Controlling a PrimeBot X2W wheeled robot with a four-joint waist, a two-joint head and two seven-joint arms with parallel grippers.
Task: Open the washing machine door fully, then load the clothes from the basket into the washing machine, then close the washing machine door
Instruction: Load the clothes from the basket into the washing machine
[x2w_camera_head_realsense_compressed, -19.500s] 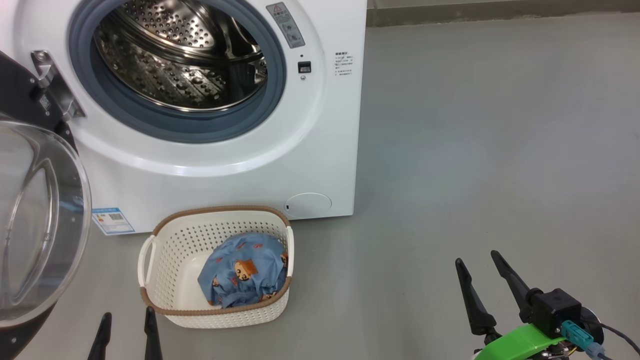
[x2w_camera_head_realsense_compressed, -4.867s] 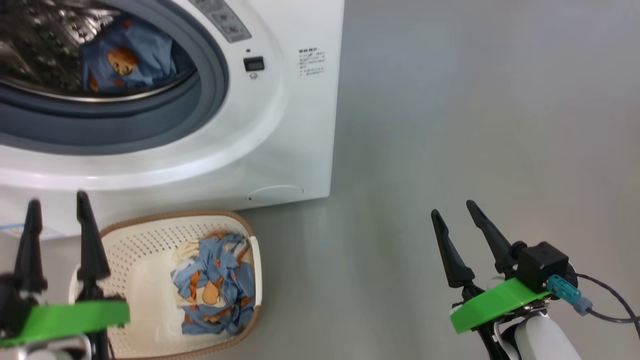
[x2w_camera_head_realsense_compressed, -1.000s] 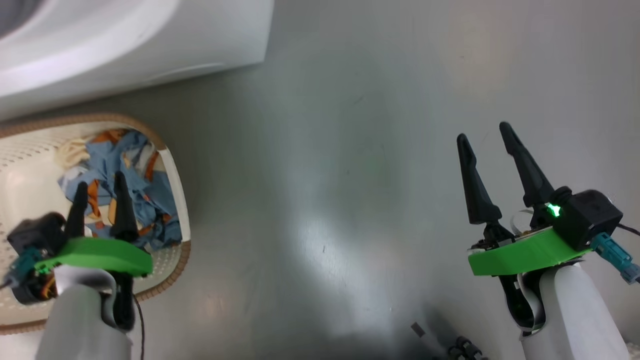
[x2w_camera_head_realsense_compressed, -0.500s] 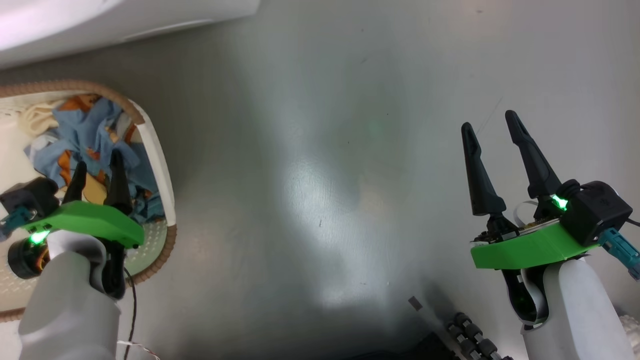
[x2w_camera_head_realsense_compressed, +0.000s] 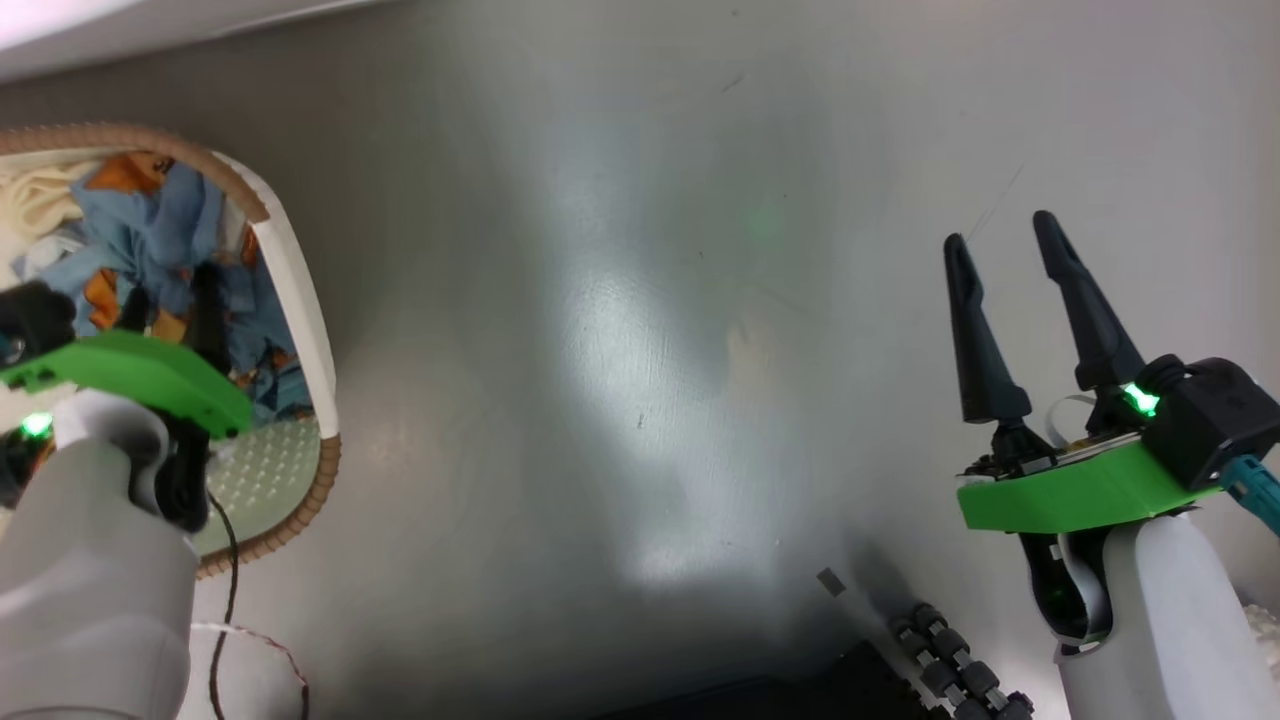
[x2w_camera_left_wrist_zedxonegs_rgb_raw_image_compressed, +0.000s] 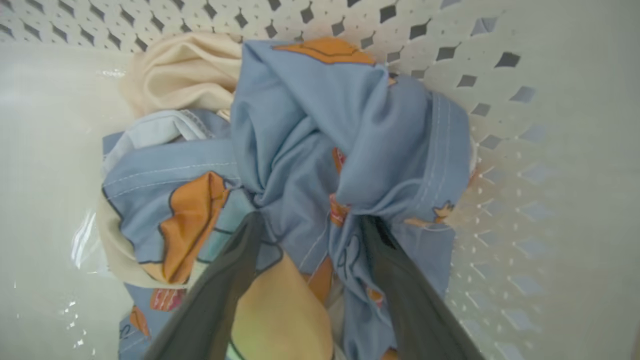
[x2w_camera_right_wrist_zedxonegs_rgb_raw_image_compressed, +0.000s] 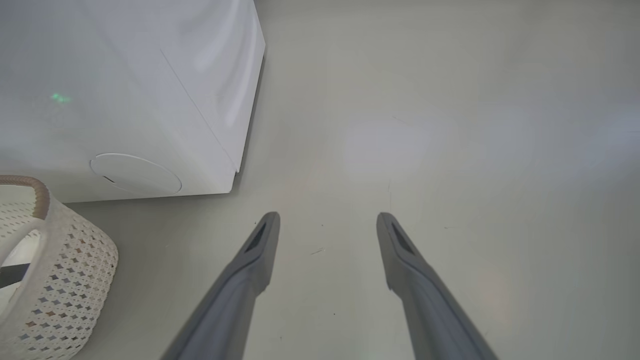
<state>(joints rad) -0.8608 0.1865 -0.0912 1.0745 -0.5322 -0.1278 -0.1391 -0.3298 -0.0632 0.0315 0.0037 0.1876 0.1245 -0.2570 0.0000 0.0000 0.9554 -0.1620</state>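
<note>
Clothes (x2w_camera_left_wrist_zedxonegs_rgb_raw_image_compressed: 320, 150) in the basket (x2w_camera_left_wrist_zedxonegs_rgb_raw_image_compressed: 500, 125) lie just below the left hand (x2w_camera_left_wrist_zedxonegs_rgb_raw_image_compressed: 311, 220), pointing down, fingers (x2w_camera_left_wrist_zedxonegs_rgb_raw_image_compressed: 225, 280) spread.

The floor (x2w_camera_head_realsense_compressed: 640, 330) is smooth, glossy grey, with a pale sheen of light across its middle and a few faint scuffs. In the head view the basket (x2w_camera_head_realsense_compressed: 296, 290) stands on it at nine o'clock, showing its brown woven rim and white wall. The washing machine (x2w_camera_right_wrist_zedxonegs_rgb_raw_image_compressed: 150, 80) stands on the floor at eleven o'clock, near the basket, with a narrow strip of bare floor between them. A small dark scrap (x2w_camera_head_realsense_compressed: 830, 581) lies at five o'clock, well apart from both.
</note>
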